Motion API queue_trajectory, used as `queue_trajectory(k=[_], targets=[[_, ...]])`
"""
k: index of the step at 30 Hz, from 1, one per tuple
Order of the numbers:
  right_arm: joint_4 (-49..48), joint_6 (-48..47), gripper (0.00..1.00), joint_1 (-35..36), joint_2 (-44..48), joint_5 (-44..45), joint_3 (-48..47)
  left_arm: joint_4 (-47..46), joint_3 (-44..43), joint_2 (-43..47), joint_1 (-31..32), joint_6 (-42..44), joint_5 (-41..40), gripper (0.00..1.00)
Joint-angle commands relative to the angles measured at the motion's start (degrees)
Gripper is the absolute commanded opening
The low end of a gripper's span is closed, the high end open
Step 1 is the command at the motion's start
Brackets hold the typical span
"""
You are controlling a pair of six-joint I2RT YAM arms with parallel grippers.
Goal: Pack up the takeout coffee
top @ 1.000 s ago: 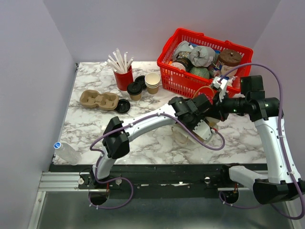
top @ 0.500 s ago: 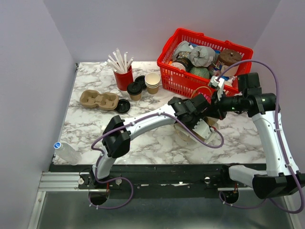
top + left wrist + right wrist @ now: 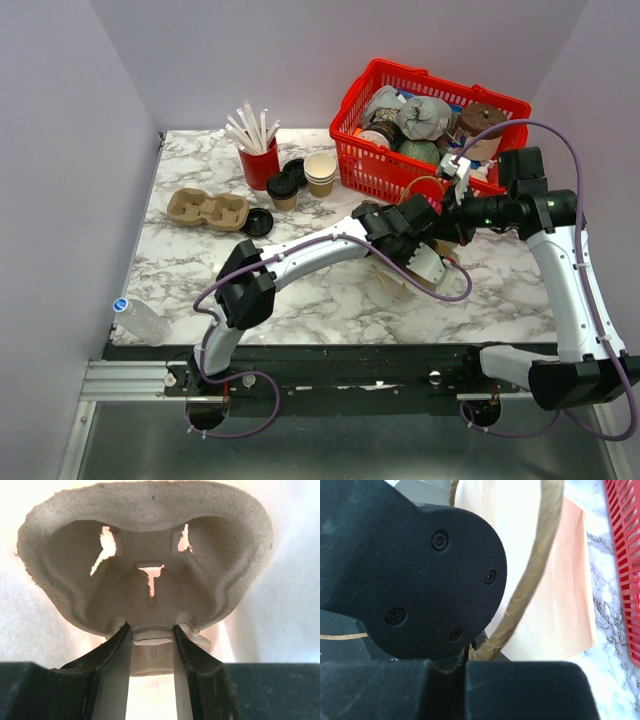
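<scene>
Pulp cup carrier [image 3: 145,580] is clamped by its near edge between the left fingers [image 3: 151,630], which stand partly closed on it. The right fingers [image 3: 465,664] are fully closed, pinching the twisted paper handle [image 3: 540,555] of a pale paper bag [image 3: 565,595]. Both arms meet just in front of the red basket [image 3: 385,175]. The brown takeout cup [image 3: 284,195], under a black lid, stands well apart at the rear of the surface [image 3: 180,270], between the red straw cup [image 3: 258,165] and the stacked cream cups [image 3: 320,172].
</scene>
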State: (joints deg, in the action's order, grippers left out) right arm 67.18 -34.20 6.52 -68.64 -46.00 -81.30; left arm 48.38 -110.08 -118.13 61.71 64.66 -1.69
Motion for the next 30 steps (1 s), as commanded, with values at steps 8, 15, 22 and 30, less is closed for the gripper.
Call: queue_trajectory(k=[8,15,22,30], targets=[[5.1,7.9,0.32,0.9,-0.5,-1.1,-3.8,-8.4,-0.5,-2.5,-0.5,-1.4,-3.0,0.00],[0.9,17.3,0.64,0.9,1.8,11.7,-9.9,-10.8,-0.5,-3.9,-1.2,-0.2,-4.1,0.00],[7.1,21.0,0.68,0.2,4.8,30.2,-16.7,-11.6,-1.8,-4.0,-1.9,-2.5,-4.4,0.00],[16.8,22.6,0.59,-9.8,4.5,27.7,-18.0,-10.0,-4.5,-4.9,-3.0,-6.6,-4.9,0.00]])
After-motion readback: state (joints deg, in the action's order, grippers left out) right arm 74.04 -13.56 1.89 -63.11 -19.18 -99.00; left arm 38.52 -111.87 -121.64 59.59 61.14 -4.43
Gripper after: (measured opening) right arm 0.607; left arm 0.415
